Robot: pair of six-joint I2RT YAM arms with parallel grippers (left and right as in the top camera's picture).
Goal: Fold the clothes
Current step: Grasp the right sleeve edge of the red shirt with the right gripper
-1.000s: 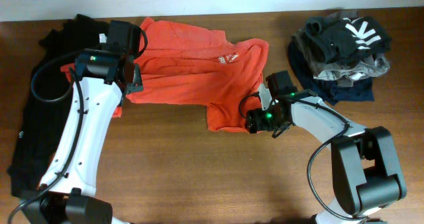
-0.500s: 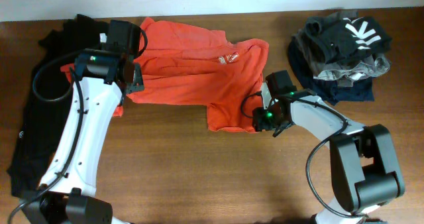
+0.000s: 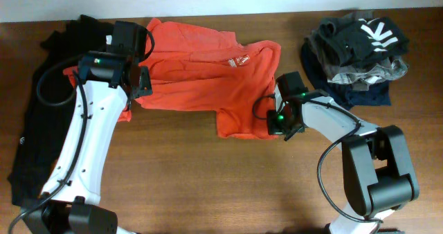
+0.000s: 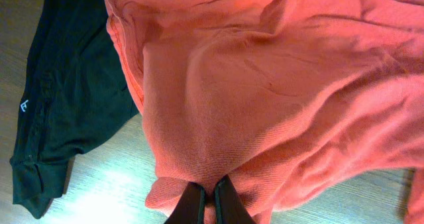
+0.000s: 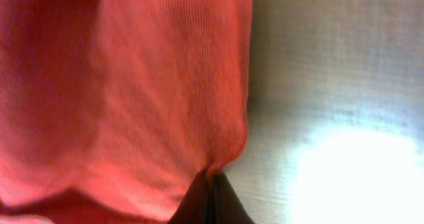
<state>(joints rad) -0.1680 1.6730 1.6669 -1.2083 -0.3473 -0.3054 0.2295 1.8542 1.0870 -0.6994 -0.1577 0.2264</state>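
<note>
— Shirt (image 3: 201,82) location?
— Spread on table (image 3: 208,185). Right gripper (image 5: 211,196) pinched tight on its near right hem; left gripper (image 4: 207,201) clamped on its left edge.
— Farther off?
— Black garment (image 3: 31,137) along its left; pile (image 3: 356,50) beyond its right.

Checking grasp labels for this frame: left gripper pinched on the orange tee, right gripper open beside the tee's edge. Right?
Not quite. The right gripper is not open: the right wrist view shows its jaws closed, pinching the edge of the orange tee. The left gripper is pinched on the tee, as you said.
</note>
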